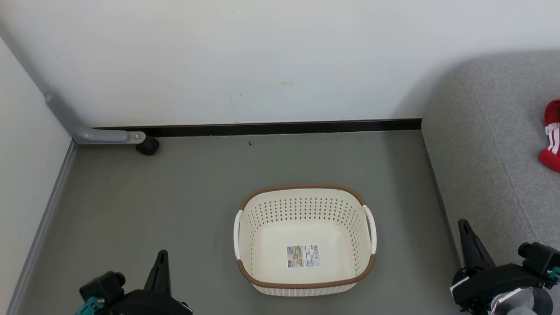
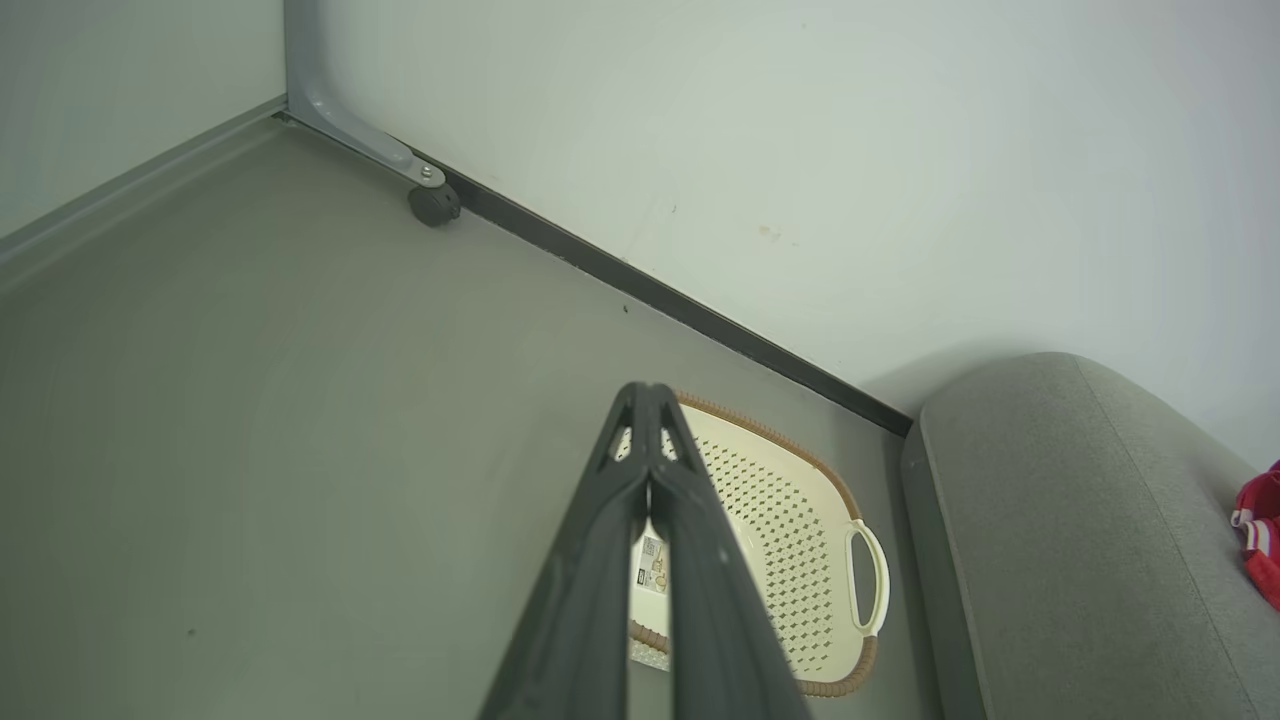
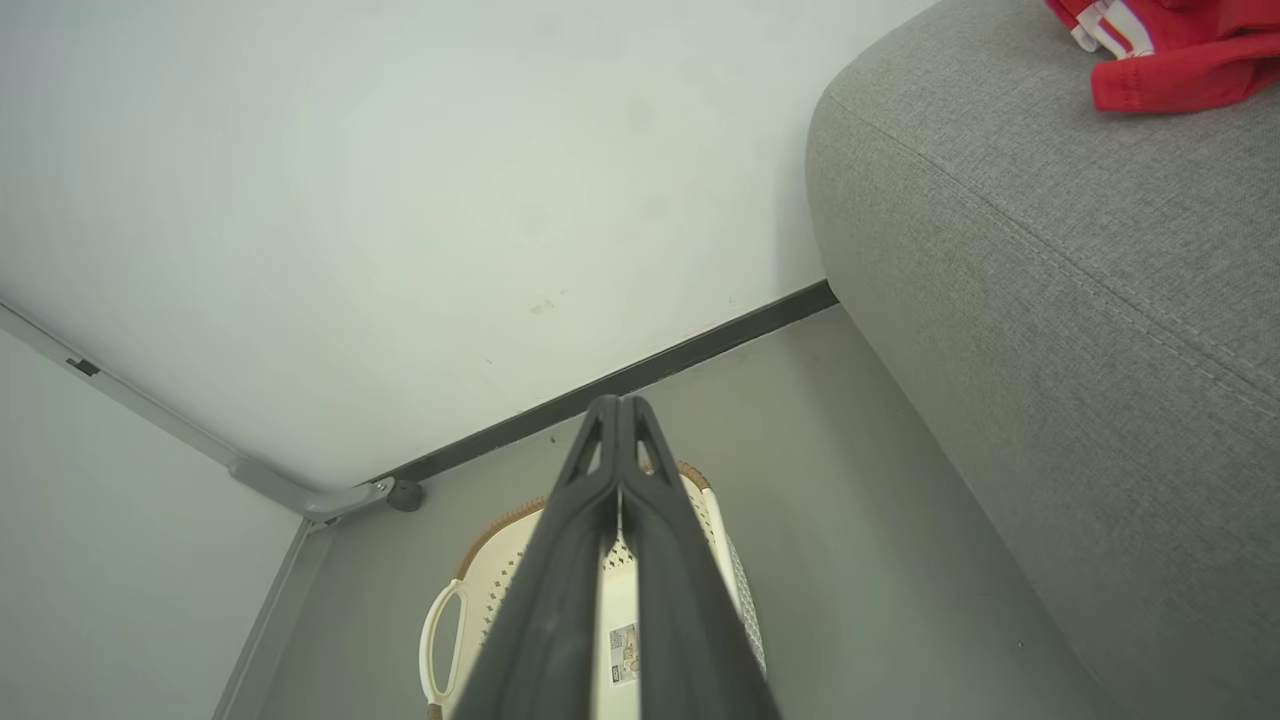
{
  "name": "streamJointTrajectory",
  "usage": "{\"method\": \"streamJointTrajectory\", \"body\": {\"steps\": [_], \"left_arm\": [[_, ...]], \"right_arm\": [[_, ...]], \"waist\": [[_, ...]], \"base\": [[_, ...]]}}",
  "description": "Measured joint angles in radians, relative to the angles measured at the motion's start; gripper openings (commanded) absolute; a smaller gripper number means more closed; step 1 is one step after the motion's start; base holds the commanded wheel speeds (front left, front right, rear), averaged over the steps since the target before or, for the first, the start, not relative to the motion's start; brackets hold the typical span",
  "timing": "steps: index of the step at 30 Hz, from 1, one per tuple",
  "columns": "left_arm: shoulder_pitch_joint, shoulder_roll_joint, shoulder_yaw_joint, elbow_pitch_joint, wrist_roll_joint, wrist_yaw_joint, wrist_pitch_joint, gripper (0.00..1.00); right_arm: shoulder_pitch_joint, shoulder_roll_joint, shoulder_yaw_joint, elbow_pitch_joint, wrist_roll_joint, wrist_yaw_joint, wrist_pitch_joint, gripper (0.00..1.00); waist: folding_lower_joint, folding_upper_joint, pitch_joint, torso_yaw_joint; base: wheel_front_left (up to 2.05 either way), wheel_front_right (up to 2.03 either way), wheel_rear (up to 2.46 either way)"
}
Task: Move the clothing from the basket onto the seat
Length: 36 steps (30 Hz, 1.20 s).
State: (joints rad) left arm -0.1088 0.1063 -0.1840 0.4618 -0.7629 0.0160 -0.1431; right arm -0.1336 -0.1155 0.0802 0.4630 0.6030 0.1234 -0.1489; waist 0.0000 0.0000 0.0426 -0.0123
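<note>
Basket [image 1: 302,210] found empty. Clothing [image 1: 552,135] seen on seat [image 1: 481,153], right of basket and farther back. Right pincer [image 1: 463,225] set right of basket, nearer clothing; left pincer [image 1: 162,254] left of basket. Both pressed together, nothing pinched.

Left arm [image 1: 131,302] and right arm [image 1: 498,280] sit low at either side, each one's jaws pressed together and empty.

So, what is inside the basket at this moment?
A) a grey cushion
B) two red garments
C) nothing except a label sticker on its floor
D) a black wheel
C: the basket has a bare floor apart from the label sticker, and the red clothing lies on the grey seat.
</note>
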Motion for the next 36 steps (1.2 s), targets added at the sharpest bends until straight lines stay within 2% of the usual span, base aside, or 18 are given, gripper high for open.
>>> {"method": "streamJointTrajectory", "body": {"steps": [36], "left_arm": [[0.0,-0.031,0.128,-0.074,-0.384,-0.067,0.124,0.0]], "right_arm": [[0.006,0.034,-0.103,-0.075,0.47,0.0,0.126,0.0]], "waist": [[0.0,0.0001,-0.019,0.006]], "base": [[0.0,0.0,0.0]]}}
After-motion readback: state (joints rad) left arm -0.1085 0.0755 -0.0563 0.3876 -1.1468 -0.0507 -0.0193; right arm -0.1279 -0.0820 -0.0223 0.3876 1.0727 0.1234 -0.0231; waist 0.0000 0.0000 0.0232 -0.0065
